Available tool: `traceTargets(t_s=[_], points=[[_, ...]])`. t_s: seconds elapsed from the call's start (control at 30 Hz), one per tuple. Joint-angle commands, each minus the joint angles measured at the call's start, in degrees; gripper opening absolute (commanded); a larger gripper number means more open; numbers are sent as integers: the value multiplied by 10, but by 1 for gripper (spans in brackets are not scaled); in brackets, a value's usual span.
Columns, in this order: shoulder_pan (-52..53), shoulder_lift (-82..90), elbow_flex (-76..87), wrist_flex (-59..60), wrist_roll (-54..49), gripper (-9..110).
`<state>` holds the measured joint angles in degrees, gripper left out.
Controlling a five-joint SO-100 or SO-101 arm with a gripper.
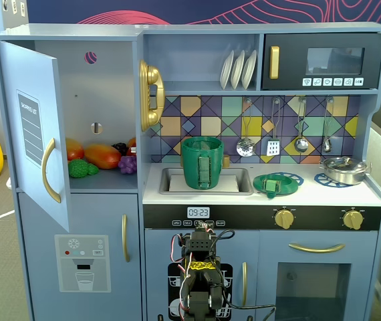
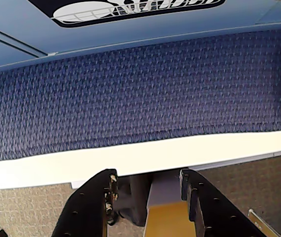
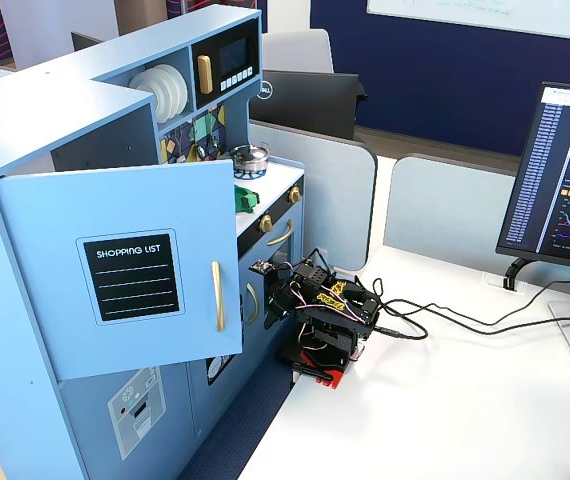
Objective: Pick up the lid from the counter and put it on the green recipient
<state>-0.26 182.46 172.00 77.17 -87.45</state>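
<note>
The lid (image 1: 271,184) lies flat on the counter over a blue burner print, just right of the sink where the green recipient (image 1: 202,162) stands. The gripper (image 2: 148,183) (folded low by the cabinet front) is parted and empty. It should rise clear of the counter edge, then descend onto the tab; the silver pot (image 1: 343,169) sits farther right.

The tool (image 2: 148,185), jaws apart and empty, hangs over the white tabletop (image 2: 56,168) edge; blue carpet (image 2: 140,94) lies beyond.
</note>
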Motion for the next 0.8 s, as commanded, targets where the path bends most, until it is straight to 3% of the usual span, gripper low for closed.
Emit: traceTargets(t_s=[0.0,0.4,0.5,0.77], points=[[27,-3,-3,106,1,0],[27,-3,-3,106,-3,0],[40,-4,-10,37,-3,0],[86,-201,-297,-146,-63,0]])
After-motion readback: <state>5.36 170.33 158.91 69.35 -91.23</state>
